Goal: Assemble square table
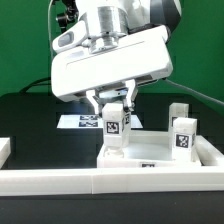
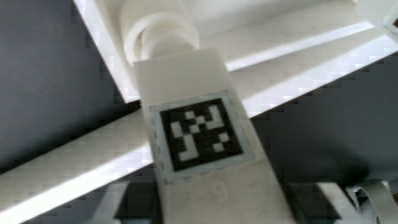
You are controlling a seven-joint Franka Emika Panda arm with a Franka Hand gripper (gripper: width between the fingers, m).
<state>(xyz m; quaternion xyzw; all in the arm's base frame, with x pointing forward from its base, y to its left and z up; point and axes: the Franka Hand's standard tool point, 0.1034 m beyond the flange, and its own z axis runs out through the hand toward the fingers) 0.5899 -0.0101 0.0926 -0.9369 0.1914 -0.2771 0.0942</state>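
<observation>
Gripper [image 1: 113,103] clamped on tagged white leg [image 1: 113,128] [image 2: 199,125] over tabletop [image 1: 150,160]; black-and-white tag, no readable writing.

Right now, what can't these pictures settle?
- Exterior view: the held leg's base seating on the tabletop; too small.
- Exterior view: the marker board, partly behind the held leg.
- Wrist view: the leg's far end, blurred.

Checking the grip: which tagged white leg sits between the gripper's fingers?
The leg at the tabletop's corner, under the gripper; two other legs stand free toward the exterior view's right.
</observation>
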